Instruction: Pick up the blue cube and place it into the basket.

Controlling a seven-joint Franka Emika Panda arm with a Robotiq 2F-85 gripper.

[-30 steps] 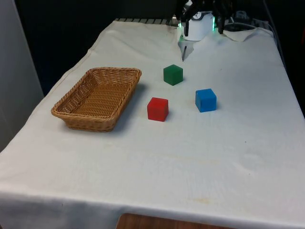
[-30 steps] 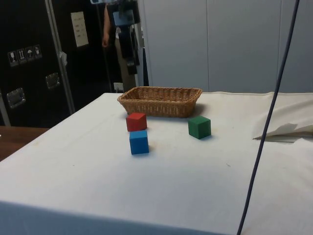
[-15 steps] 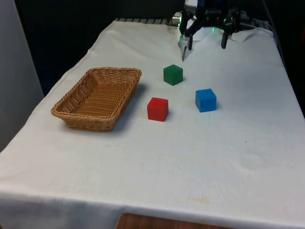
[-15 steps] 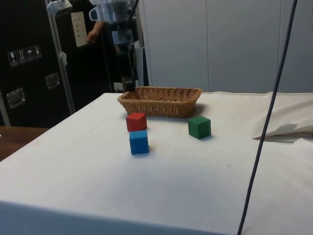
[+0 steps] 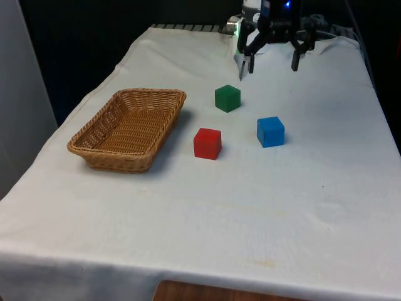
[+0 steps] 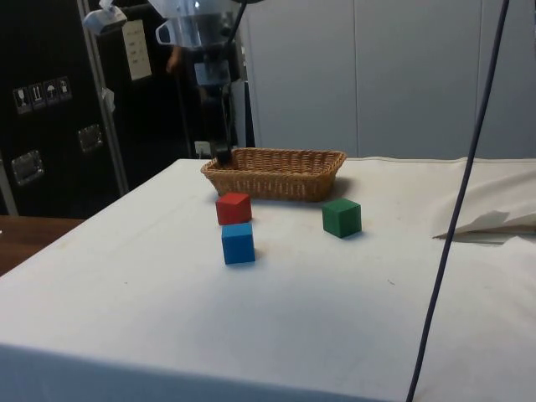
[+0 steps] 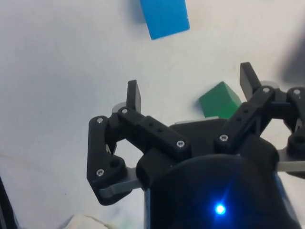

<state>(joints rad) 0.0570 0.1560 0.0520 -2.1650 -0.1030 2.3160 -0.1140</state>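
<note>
The gripper point(image 5: 272, 63) hangs in the air above the far end of the table point(image 5: 313, 207), its two fingers point(image 7: 134, 94) spread wide apart with nothing between them. In the side view the gripper point(image 6: 223, 155) seems to hang in front of the basket's end, though how high it sits above the cloth is hard to judge from there. Nearest to it on the cloth is the green cube point(image 5: 227, 98), which in the wrist view point(image 7: 219, 100) sits partly behind one finger. The blue cube point(image 5: 270, 132) rests on the cloth nearer the camera and towards the front view's right, apart from the other blocks. The red cube point(image 5: 207, 143) stands to the front view's left of it. The wicker basket point(image 5: 100, 147) lies further to the front view's left, near the red cube but not touching it.
</note>
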